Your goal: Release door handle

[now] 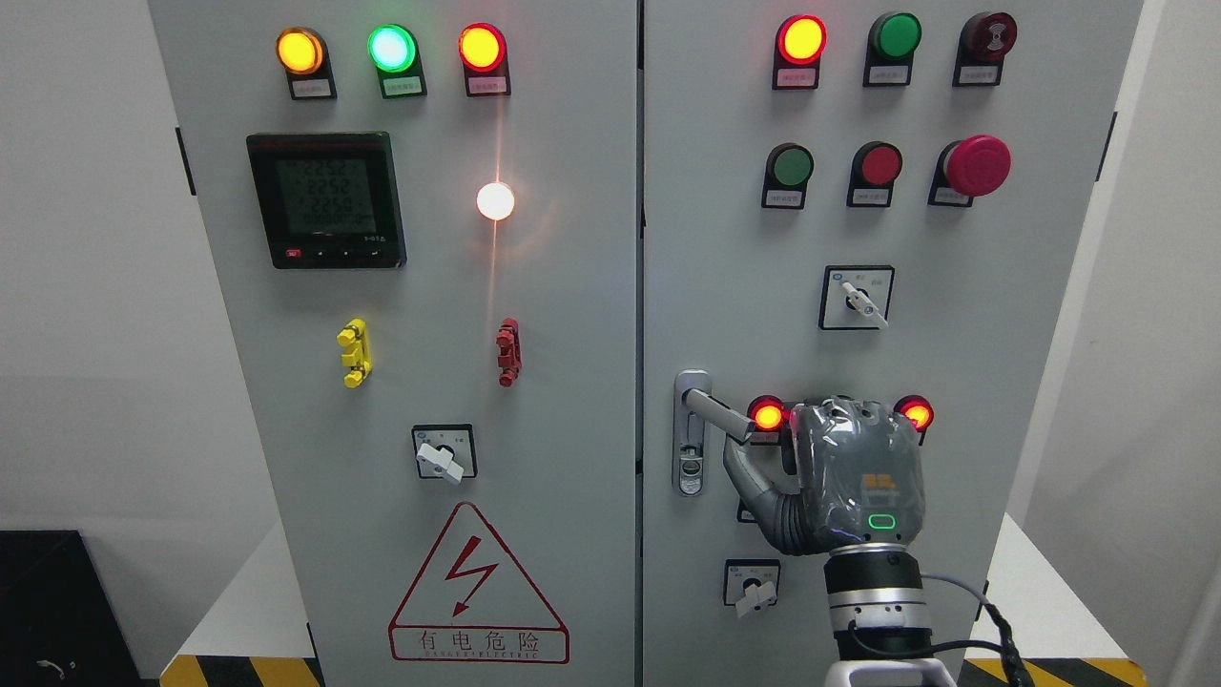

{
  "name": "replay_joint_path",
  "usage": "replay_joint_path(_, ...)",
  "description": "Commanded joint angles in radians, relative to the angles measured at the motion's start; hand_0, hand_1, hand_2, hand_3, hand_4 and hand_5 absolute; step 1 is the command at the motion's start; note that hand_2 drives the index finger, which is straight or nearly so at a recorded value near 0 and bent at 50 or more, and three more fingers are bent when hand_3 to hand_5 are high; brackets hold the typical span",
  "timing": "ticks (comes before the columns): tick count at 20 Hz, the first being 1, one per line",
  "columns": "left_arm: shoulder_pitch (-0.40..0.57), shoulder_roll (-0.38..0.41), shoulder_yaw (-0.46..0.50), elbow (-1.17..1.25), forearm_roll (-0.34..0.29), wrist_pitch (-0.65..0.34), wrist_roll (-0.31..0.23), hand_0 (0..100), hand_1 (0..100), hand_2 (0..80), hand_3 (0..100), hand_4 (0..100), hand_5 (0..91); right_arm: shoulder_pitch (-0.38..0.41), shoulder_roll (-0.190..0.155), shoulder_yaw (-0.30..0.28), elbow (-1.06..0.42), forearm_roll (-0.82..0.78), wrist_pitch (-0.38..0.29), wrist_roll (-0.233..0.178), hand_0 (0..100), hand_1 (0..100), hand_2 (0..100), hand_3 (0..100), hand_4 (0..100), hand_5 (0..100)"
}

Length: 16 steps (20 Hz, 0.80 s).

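Observation:
The silver door handle point(717, 410) sits on the left edge of the right cabinet door point(1002, 315), its lever slanting down to the right from a lock plate point(689, 458). My right hand point(854, 472) is just right of the lever's free end, back of the hand facing me. Its thumb point(749, 477) is spread out to the left and lies just under the lever. The other fingers point toward the door and do not wrap the lever. The left arm is out of view.
Two lit red lamps point(767, 414) point(915, 412) flank my hand. A rotary switch point(754, 584) is below it and another point(857, 298) above. The left door point(401, 315) carries a meter, lamps and a warning triangle. A hazard-striped base point(243, 671) runs along the bottom.

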Motion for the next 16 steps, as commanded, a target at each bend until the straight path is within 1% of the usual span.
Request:
replay_joint_path(1,0.018,0.0,0.0,0.001,0.0,0.0,-0.001,12,56,0.0,0,0,0.0,0.0,0.0,-0.001,-0.001,0.0,0.0,-0.003,49,21,91,100,94,98)
replay_joint_path(16,0.018,0.0,0.0,-0.001,0.0,0.0,-0.001,12,56,0.0,0,0,0.0,-0.002,0.0,-0.002,-0.009,0.0,0.0,-0.003,49,21,91,100,94,98)
